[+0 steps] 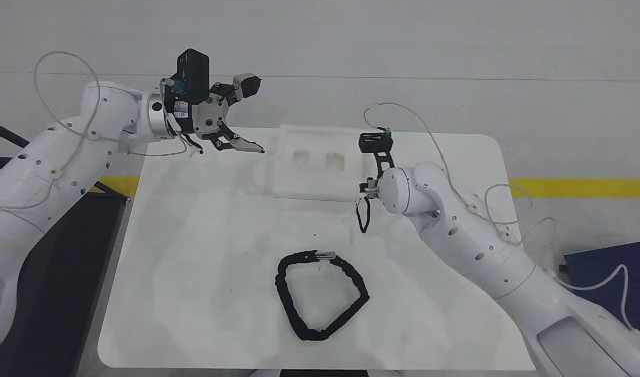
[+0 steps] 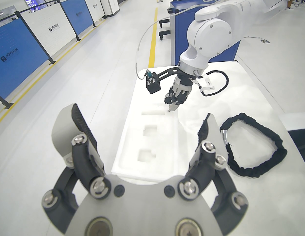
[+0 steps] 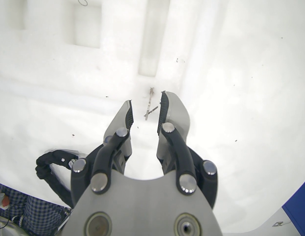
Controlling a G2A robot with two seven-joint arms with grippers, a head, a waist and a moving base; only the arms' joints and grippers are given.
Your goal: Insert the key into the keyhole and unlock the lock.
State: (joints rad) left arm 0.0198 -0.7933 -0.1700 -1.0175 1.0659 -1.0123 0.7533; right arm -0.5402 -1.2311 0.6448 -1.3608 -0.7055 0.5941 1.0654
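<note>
Top view, lock (image 1: 320, 295): black sleeved chain loop lying on the table (image 1: 180, 277), well apart from the foam tray (image 1: 300, 182); likely heavy and floppy, so its metal end (image 1: 322, 258) is the firm part to steady.
Left wrist view, left gripper (image 2: 142, 111): fingers spread wide, holding nothing.
Right wrist view, key (image 3: 149, 104): thin, light, probably slippery, flat on the foam; pinch across its shaft.
Right wrist view, right gripper (image 3: 146, 97): fingers narrowly parted either side of the key, apparently not yet clamped.
</note>
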